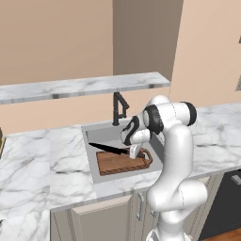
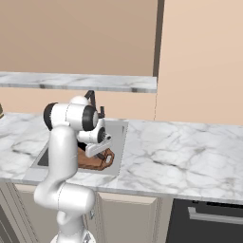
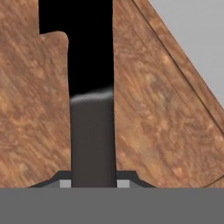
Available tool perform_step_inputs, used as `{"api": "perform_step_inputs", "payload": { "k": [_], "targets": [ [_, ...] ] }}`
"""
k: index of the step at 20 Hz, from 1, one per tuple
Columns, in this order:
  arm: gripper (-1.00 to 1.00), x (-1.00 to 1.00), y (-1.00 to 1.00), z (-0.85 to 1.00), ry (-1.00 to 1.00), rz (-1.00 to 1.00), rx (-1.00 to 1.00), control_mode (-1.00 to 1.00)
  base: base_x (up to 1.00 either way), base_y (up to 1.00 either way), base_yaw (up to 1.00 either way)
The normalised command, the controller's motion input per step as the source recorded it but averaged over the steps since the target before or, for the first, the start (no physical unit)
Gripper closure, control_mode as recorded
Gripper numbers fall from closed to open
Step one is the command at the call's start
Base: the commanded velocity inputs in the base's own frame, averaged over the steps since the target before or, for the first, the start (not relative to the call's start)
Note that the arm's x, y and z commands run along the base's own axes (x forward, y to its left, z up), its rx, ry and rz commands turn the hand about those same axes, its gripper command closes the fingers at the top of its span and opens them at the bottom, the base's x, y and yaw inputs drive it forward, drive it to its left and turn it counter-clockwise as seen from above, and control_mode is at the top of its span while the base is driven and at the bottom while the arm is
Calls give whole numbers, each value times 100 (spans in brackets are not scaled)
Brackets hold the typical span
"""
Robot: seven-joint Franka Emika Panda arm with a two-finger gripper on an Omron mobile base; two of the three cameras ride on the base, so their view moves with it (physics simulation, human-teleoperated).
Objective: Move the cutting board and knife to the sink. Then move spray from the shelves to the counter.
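The gripper (image 1: 135, 151) is down low in the sink (image 1: 92, 136), right over the near end of the knife (image 1: 107, 148). In the hand view the knife's handle (image 3: 92, 144) runs straight up from between the two finger tips, and the tips sit close on each side of it. So the gripper is nearly closed and it is holding the knife by its handle.

Under the knife is the cutting board (image 1: 120, 161). The brown wood of the board (image 3: 166, 109) lies all around the handle in the hand view, and the black blade goes on past it. The board lies flat inside the sink, and its end with the handle hole points to the right. The blade sticks out to the left, away from the gripper, over the board's far edge and above the grey sink floor.

Behind the sink stands the black faucet (image 1: 119, 108). The white counter (image 1: 33, 164) goes around the sink on both sides. Farther back and higher up, the long white marble shelf runs along the wall.
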Motion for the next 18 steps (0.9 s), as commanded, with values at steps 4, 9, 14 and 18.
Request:
{"api": "perform_step_inputs", "payload": {
  "k": [4,9,14,18],
  "targets": [
    [100,0,-17,-30,0,0,0,-100,0,0,0],
    [100,0,-19,-36,0,0,0,-100,0,0,0],
    [100,0,-14,-32,0,0,0,-100,0,0,0],
    [-100,0,-6,-30,0,-1,1,-100,0,0,0]
  ]
}}
